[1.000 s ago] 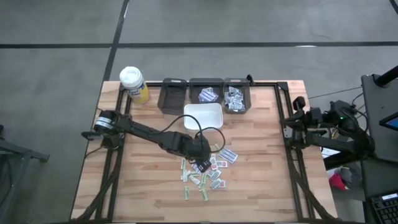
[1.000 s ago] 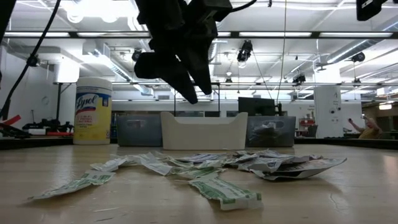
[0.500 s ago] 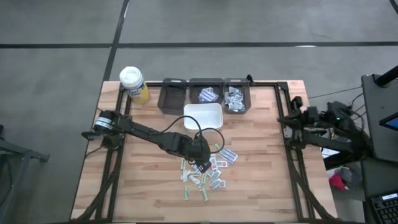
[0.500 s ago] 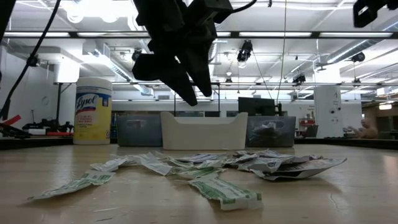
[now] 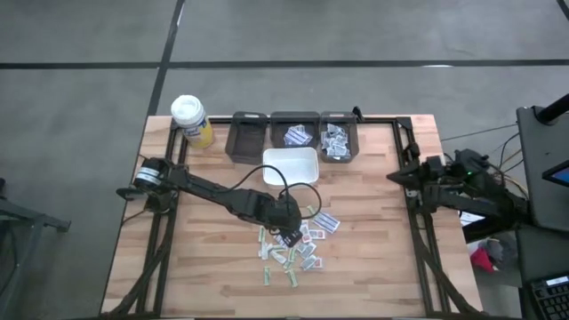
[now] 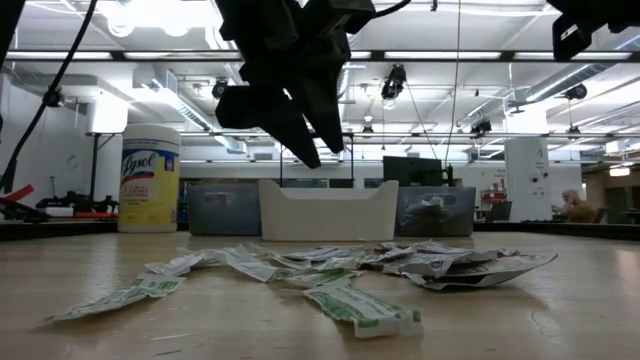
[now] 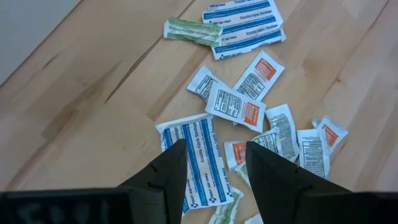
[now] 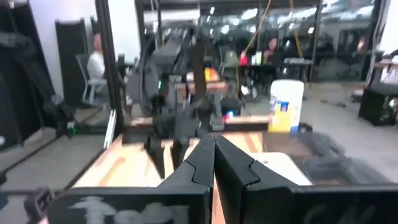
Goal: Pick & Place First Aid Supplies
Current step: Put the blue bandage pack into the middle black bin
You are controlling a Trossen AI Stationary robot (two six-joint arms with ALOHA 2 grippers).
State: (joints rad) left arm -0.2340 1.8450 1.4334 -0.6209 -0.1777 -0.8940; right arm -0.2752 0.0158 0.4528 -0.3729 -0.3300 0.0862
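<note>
The first aid supplies [image 5: 299, 245] lie as a loose pile of small flat packets on the wooden table, near its middle; the low view shows the pile [image 6: 340, 270] flat on the boards. My left gripper [image 5: 286, 233] hangs open above the pile, slanting down, its fingertips [image 6: 312, 152] well clear of the packets. In the left wrist view it [image 7: 214, 146] stands over a blue-striped packet [image 7: 198, 155]. My right gripper [image 5: 392, 178] is shut [image 8: 212, 142] and level at the table's right edge, holding nothing.
A white-capped yellow bottle [image 5: 191, 121] stands at the far left corner. Three dark bins [image 5: 294, 135] line the far edge, two with packets inside. A white tray [image 5: 290, 166] sits in front of them. People [image 8: 97, 59] show in the room beyond.
My right gripper has come toward the table's left from beyond the right edge and sunk a little, staying shut. The packets have not moved.
</note>
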